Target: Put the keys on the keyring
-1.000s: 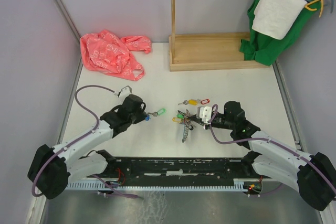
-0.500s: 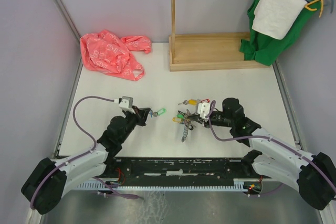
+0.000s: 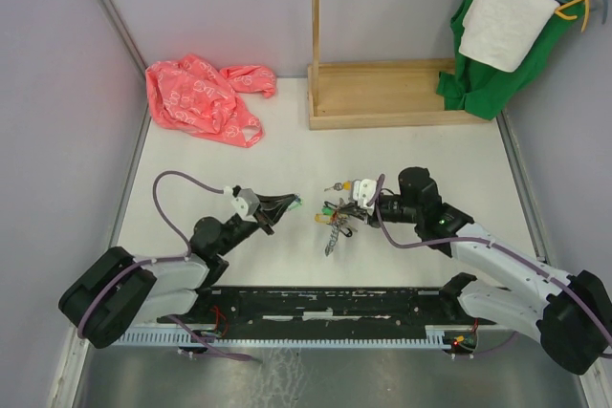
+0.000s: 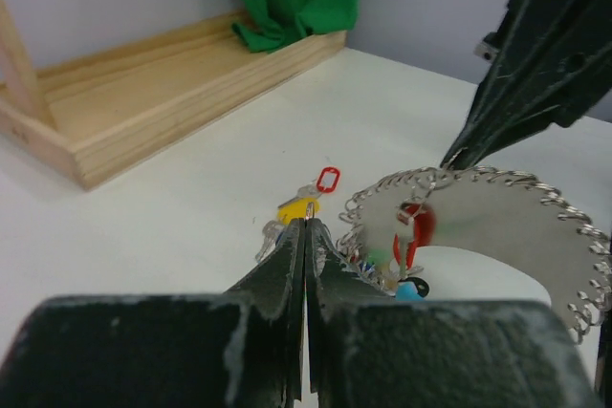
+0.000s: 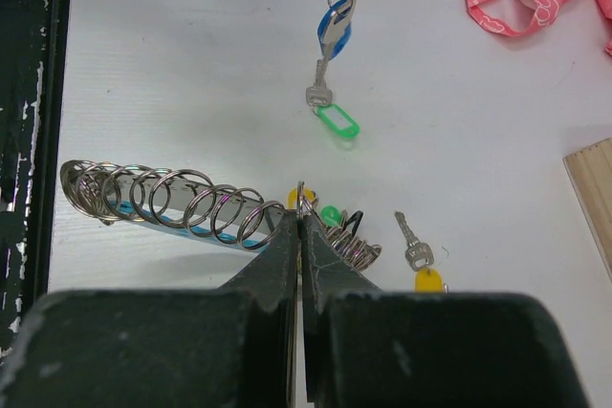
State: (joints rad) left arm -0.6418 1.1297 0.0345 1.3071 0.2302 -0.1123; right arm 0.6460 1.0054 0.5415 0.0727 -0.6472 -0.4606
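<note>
Left arm [image 3: 158, 276] low, reaching in from left of keyring [image 5: 163, 200], forearm angled up toward tip. Left claw [image 3: 287, 202] near keyring's left side, not touching it; jaws pressed together, blue key [image 5: 332, 31] pinched at tip and dangling. Right arm [image 3: 497, 257] stretched in from right of keyring, elbow low. Right claw [image 3: 340, 207] at keyring, jaws closed on its edge.

White table [image 3: 430, 155]: pink bag [image 3: 201, 97], wooden stand [image 3: 382, 95], keys [image 3: 334, 209]
</note>
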